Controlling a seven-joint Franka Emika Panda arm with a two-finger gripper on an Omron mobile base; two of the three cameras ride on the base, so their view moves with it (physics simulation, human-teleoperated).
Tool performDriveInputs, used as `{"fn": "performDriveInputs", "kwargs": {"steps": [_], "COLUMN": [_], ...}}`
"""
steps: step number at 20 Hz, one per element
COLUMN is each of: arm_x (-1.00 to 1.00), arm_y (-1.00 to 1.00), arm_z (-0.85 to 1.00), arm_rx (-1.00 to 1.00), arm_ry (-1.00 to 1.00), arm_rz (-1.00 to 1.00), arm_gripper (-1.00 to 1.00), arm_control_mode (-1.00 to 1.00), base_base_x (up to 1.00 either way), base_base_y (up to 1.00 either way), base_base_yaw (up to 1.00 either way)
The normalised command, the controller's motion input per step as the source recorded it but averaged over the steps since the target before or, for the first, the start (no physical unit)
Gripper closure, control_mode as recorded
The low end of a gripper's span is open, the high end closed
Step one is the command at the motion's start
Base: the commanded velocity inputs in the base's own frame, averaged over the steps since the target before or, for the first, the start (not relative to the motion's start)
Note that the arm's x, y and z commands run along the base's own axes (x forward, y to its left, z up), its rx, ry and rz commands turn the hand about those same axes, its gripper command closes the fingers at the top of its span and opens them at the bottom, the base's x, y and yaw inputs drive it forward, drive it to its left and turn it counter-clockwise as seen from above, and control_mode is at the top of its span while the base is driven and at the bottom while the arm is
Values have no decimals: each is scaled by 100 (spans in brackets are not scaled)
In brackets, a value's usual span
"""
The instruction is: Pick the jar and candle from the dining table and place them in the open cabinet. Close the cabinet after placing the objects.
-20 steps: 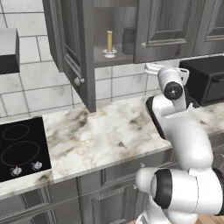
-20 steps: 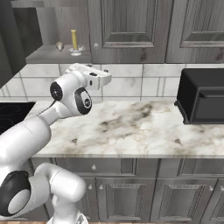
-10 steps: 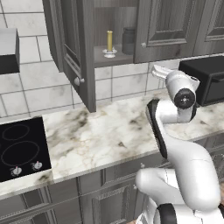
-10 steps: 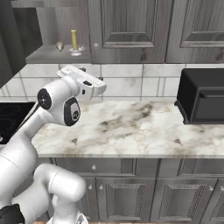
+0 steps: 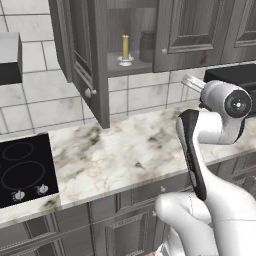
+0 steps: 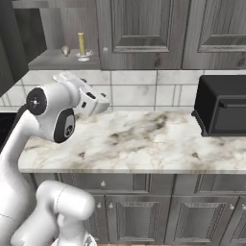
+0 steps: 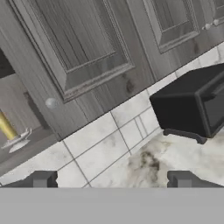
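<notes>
Candle (image 5: 125,47) and jar (image 5: 146,46) both stand on the open cabinet (image 5: 80,65) shelf. My tool (image 7: 111,180) is empty, tips spread wide. Next: reach the left door's edge, push it steadily shut, clearing the candle.

Marble counter (image 5: 125,150) taken as landmark. Black cooktop (image 5: 22,172) set into its left end, two knobs (image 5: 30,192) seen at front edge. Black microwave (image 6: 222,111) placed on right end. White tiled wall (image 6: 144,91) seen behind. Grey drawers (image 6: 139,185) fitted beneath.
</notes>
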Motion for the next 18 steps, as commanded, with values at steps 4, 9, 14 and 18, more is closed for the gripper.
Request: {"fn": "performDriveInputs", "kwargs": {"steps": [4,9,14,18], "arm_x": [-61,-75,-76,-65], "arm_y": [50,52,45,42], "arm_z": [-33,-4,0,1], "arm_rx": [-6,-12,-12,-18], "arm_ry": [3,0,5,8], "arm_rz": [21,27,34,26], "arm_gripper": [-100,-100,-100,-100], "arm_control_mode": [-100,-100,-100,-100], "base_base_x": [0,0,0,0], "base_base_y": [0,0,0,0], "base_base_yaw": [0,0,0,0]}}
